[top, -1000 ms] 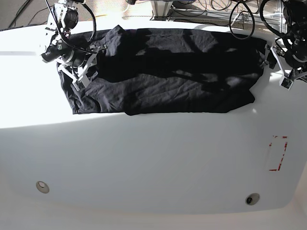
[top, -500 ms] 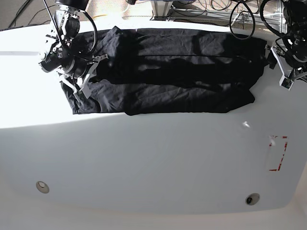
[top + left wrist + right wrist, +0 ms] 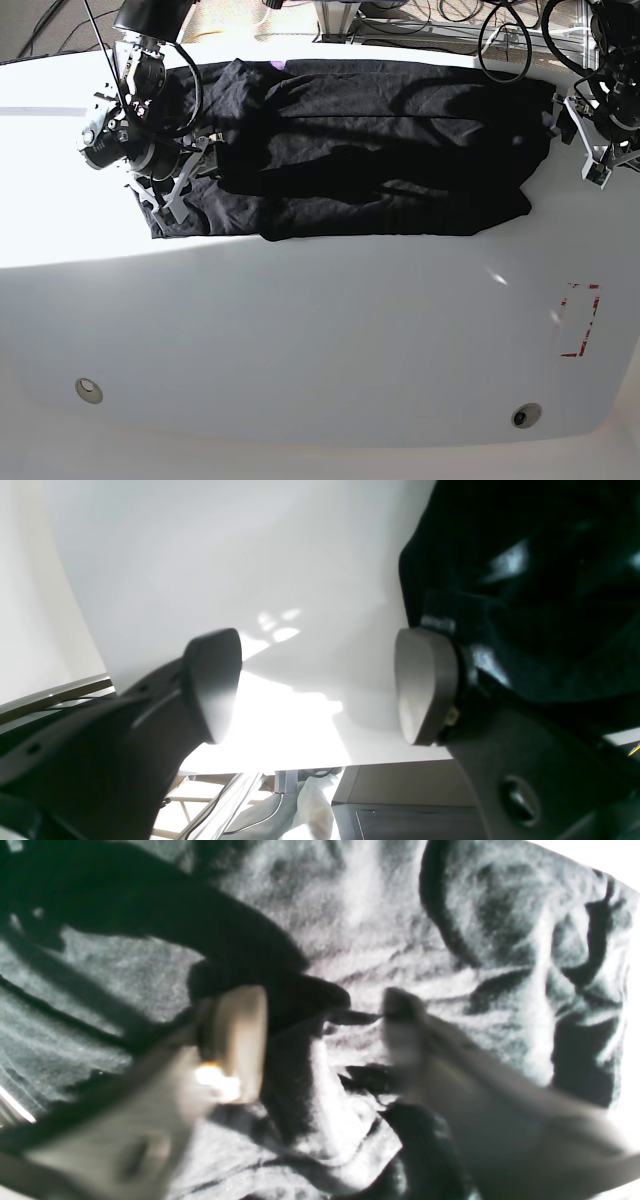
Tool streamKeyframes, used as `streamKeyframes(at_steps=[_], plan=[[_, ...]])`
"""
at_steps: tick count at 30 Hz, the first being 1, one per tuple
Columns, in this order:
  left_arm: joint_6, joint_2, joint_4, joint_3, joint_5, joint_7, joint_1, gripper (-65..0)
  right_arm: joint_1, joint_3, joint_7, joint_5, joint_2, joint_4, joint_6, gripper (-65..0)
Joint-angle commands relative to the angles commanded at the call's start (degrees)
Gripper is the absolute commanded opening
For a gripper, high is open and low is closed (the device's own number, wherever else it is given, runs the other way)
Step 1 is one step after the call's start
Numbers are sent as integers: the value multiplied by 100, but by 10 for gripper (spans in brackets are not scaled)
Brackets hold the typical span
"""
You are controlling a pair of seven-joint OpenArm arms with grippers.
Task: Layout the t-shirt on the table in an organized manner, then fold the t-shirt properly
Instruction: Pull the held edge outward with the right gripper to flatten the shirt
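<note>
- The black t-shirt [image 3: 370, 150] lies spread across the upper part of the base view, on the white worktop [image 3: 320, 340], as a long band from left to right with many wrinkles.
- A small purple tag [image 3: 277, 64] shows at the upper edge of the cloth, left of the middle.
- The right hand [image 3: 175, 185] is at the left end of the t-shirt in the base view, low over the cloth.
- In the right wrist view this hand [image 3: 320, 1040] has its two fingers apart, and a raised fold of the t-shirt [image 3: 350, 915] stands in the gap between them. The picture is blurred, so one cannot tell if the fingers press the fold.
- The left hand [image 3: 600, 165] is at the upper right of the base view, just beside the right end of the t-shirt.
- In the left wrist view the left hand [image 3: 315, 685] is released, with jaws wide apart over the bare worktop [image 3: 225, 555]; the edge of the t-shirt [image 3: 525, 580] is next to the right finger.
- A red dashed rectangle [image 3: 580, 320] is at the lower right of the base view, well apart from the cloth.
- Two round metal discs [image 3: 88, 390] sit near the lower edge, one at each side.
</note>
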State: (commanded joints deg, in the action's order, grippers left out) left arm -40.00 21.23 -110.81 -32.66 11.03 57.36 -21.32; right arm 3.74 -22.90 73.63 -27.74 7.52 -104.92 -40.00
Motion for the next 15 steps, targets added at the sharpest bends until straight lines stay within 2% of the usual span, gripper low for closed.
streamKeyframes(at_steps=[2, 7, 11, 15], plan=[[0, 0, -18, -18, 18, 0, 0, -204, 114, -9, 167, -26, 88, -308, 0, -97], [0, -62, -352, -325, 18, 0, 9, -204, 633, -202, 255, -18, 149, -1116, 0, -95], [0, -422, -369, -870, 18, -9, 9, -204, 1002, -686, 246, 9, 378, -1116, 0, -95], [0, -475, -352, -1108, 18, -35, 9, -204, 1354, -1125, 62, 0, 431, -1108, 0, -95]])
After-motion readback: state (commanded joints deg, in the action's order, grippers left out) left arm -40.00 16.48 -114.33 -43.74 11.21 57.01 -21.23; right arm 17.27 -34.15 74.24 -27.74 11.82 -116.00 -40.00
